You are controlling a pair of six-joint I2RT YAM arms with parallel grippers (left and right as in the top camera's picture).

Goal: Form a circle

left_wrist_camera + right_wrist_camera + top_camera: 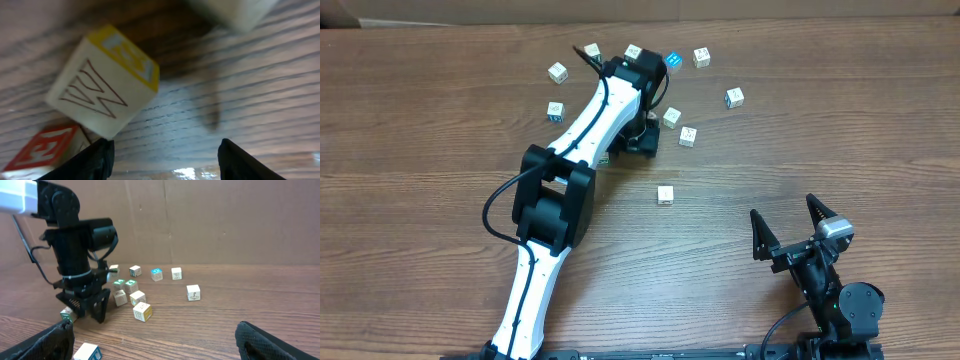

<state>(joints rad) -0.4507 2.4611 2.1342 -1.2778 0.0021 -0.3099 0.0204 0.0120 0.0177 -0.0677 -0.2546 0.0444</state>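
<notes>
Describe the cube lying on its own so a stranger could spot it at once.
The left arm reaches diagonally across the wooden table, with the left hand down among a loose ring of small cubes. Between that ring and the right hand lies one pale cube. It alone has no neighbour close by.

Wood-grain table (pixel 840 130), dark brown, grain running 9-to-3 in the overhead view. Tan board (pixel 225 220) stands along its 12 o'clock edge, with a vertical seam near the middle. White patch (pixel 335 10) past the table edge at about 11 o'clock, can't tell what it is.
</notes>
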